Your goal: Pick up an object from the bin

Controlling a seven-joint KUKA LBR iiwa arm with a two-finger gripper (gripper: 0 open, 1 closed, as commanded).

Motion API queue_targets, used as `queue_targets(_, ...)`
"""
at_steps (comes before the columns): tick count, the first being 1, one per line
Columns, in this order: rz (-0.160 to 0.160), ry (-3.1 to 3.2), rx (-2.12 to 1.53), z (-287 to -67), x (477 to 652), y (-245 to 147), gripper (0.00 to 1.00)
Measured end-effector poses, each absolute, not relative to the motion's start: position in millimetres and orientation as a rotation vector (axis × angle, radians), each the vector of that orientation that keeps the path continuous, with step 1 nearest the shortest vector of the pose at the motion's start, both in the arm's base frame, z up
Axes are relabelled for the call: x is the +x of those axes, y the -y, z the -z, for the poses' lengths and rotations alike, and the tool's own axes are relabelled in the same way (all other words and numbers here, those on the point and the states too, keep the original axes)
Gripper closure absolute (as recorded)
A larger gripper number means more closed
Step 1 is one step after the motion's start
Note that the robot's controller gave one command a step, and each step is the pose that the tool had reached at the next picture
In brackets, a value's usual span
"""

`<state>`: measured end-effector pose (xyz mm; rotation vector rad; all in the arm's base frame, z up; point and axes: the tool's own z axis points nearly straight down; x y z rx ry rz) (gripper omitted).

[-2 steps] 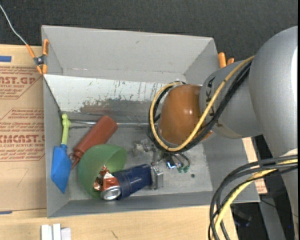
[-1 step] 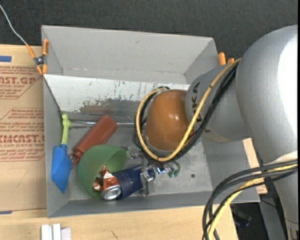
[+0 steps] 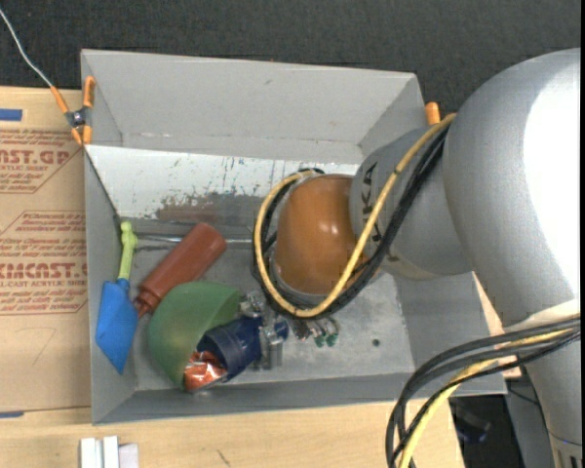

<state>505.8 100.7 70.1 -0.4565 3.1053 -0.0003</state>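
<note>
The dark blue, rounded plastic cup-like thing (image 3: 232, 345) lies on its side in the lower middle of the frame, on the floor of the grey metal bin (image 3: 244, 115). It is half tucked under the edge of a green plastic bowl (image 3: 180, 322) that lies upside down to its left. The gripper (image 3: 271, 337) is low in the bin and touching or just beside the right end of this blue thing, so I take it for the one to be picked. Whether the gripper is spread apart or closed together I cannot tell, because the robot's orange dome-shaped cover (image 3: 312, 232) and the yellow and black cables hide most of it.

As I judge it, the task is at the reaching or grasping step. Nothing is raised from the floor and I see no sure grip. The closing, if not made, and the lifting out remain to do.

The blue thing's long axis seems to run from the lower left to the upper right of the frame, with the upper right end toward the gripper. Which end is the mouth I cannot say.

A small crumpled orange-red thing (image 3: 203, 370) touches it at the lower left. Farther to the upper left lies a red-brown cylinder (image 3: 180, 264), slanted the same way. A blue toy trowel with a yellow-green handle (image 3: 117, 320) is by the left wall.
</note>
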Motion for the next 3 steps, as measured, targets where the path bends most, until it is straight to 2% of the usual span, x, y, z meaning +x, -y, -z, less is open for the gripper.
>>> queue_targets(1, 0.001, -3.105, -0.457, -70.2, 505.9, -100.6, 1.0)
queue_targets(2, 0.001, -3.106, -0.491, -144.0, 505.9, -101.5, 1.0)
queue_targets(3, -0.001, -3.099, -0.494, -164.5, 506.7, -99.7, 1.0)
